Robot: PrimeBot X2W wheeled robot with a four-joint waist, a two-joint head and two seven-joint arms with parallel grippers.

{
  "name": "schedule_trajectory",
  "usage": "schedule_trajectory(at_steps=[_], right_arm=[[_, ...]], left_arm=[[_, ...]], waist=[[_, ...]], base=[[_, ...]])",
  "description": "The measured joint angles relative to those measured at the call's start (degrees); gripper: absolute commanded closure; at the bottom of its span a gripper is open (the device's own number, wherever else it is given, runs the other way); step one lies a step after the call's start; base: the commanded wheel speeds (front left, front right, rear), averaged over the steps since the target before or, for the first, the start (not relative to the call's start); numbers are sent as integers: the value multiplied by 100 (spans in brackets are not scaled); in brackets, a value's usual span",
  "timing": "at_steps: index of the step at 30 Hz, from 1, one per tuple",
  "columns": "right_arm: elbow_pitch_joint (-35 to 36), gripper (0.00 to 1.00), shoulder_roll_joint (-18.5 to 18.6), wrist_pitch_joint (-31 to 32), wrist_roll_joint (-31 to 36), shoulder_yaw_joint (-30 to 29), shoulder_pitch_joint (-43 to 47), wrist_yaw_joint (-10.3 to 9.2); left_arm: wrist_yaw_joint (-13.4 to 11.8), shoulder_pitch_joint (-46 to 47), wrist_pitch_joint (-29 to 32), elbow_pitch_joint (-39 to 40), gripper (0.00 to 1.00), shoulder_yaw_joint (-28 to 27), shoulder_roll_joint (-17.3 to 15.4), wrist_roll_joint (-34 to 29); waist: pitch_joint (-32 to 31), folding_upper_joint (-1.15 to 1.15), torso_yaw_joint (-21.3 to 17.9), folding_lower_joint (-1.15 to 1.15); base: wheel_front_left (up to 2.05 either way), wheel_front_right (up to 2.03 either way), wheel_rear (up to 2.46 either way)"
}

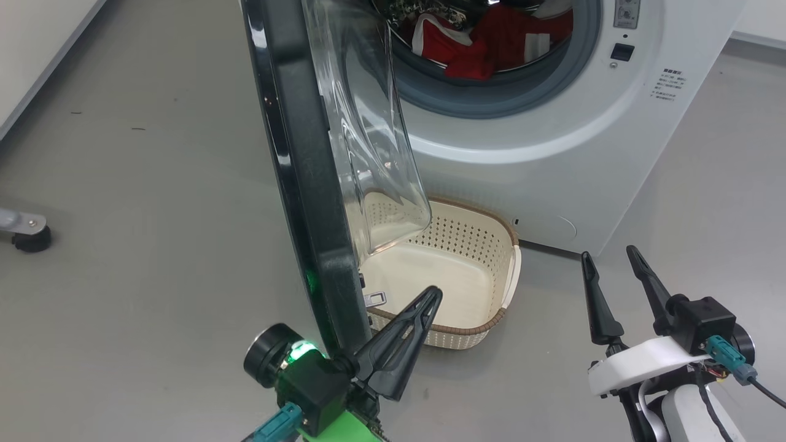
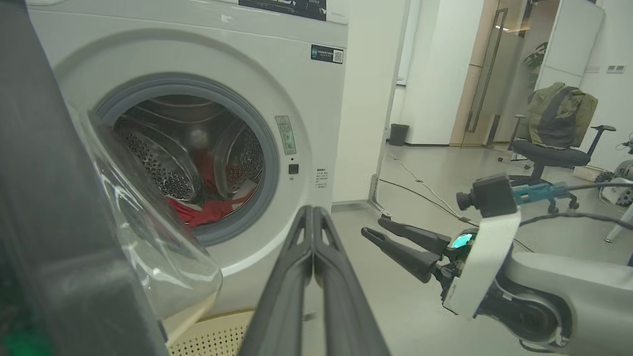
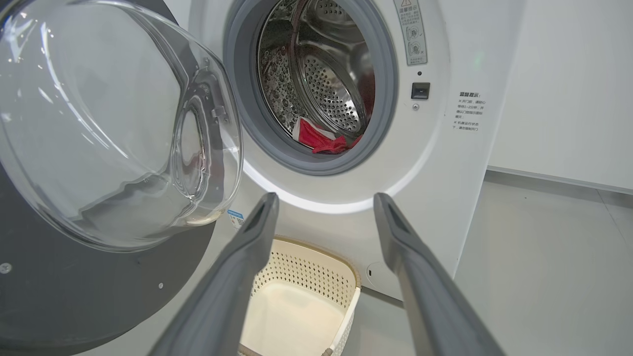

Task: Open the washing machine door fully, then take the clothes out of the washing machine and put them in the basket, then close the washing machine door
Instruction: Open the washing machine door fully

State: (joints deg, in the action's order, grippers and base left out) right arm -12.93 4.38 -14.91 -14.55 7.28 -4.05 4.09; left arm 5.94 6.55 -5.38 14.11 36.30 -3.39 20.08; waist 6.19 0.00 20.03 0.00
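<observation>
The washing machine (image 1: 552,141) stands ahead with its door (image 1: 307,184) swung out edge-on toward me, black rim and clear glass bowl (image 3: 109,128) showing. Red clothes (image 1: 491,43) lie inside the steel drum (image 3: 326,141). The cream basket (image 1: 457,270) sits empty on the floor below the drum opening, partly behind the door. My left gripper (image 1: 433,294) is shut with nothing in it, just right of the door's lower rim and over the basket's near edge. My right gripper (image 1: 611,255) is open and empty over the floor, right of the basket.
Grey floor surrounds the machine. A wheeled foot (image 1: 27,233) of some stand sits at the far left. Beyond the machine in the left wrist view are floor cables (image 2: 420,190), a small bin (image 2: 398,134) and an office chair (image 2: 549,148) draped with a jacket.
</observation>
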Motion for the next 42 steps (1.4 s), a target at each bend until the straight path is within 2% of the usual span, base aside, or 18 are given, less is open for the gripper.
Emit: schedule_trajectory(at_steps=[11, 20, 42], right_arm=[[0, 0, -38, 0, 59, -88, 0, 55], [0, 0, -62, 0, 94, -158, -1, 90], [1, 0, -89, 0, 155, -268, -5, 164]], left_arm=[[-46, -423, 639, -487, 100, -90, -149, 269], [-319, -435, 641, -583, 100, -470, -152, 305], [-514, -434, 573, -644, 100, -720, -141, 330]], waist=[[106, 0, -14, 0], [184, 0, -7, 0], [195, 0, 42, 0]], base=[[0, 0, 0], [0, 0, 0], [0, 0, 0]])
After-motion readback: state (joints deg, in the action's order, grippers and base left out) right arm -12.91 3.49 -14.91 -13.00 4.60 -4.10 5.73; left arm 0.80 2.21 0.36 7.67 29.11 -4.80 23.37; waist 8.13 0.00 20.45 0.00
